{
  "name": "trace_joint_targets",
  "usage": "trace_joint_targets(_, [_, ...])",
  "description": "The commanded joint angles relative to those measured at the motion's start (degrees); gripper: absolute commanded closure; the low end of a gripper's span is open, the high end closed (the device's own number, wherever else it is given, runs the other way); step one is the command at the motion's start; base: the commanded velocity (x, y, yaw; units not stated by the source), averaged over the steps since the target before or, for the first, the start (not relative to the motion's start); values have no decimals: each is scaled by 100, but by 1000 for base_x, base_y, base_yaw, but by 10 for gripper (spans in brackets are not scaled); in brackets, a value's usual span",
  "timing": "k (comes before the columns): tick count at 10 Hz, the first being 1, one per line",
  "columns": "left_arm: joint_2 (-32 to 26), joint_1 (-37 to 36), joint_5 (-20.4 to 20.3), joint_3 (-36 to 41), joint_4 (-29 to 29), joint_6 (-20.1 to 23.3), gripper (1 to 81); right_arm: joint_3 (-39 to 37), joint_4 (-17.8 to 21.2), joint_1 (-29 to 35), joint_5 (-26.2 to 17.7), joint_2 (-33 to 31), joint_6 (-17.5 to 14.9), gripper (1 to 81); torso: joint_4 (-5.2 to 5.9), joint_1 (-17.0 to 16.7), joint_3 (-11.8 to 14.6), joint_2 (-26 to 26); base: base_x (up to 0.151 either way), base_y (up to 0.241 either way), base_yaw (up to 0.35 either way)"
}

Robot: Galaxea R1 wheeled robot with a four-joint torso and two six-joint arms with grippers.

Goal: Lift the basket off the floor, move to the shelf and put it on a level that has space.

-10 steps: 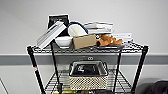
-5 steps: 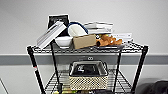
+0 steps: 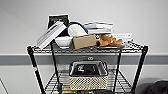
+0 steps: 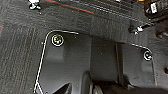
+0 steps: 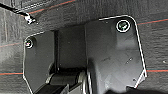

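Basket parked on the rack's middle tier, under the crowded top.

The basket (image 3: 88, 75) sits squarely on the level (image 3: 120, 80), the middle wire tier of the shelf (image 3: 140, 65), at about 6 o'clock in the head view and centred between the posts. That tier seems the sensible choice: the top tier (image 3: 130, 47) at 12 o'clock is packed with books (image 3: 98, 27), a white bowl (image 3: 63, 41) and a brown cardboard box (image 3: 84, 41), leaving no room. Both wrist views look down on the floor (image 4: 20, 50), which suggests the arms hang low and away from the rack; whether either gripper's fingers are apart or together I cannot tell. Against the earlier head pictures nothing has shifted: basket, rack and framing match.
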Motion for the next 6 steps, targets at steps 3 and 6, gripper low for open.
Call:
trace_joint_targets(3, [72,20,248,-43,60,35,10,-2,-42,78,-281,52,-1,10,0,7,2,0,0,0,0])
trace_joint_targets(6, [55,197,240,-43,60,35,10,15,-244,-203,-61,52,-1,10,0,7,2,-2,0,0,0])
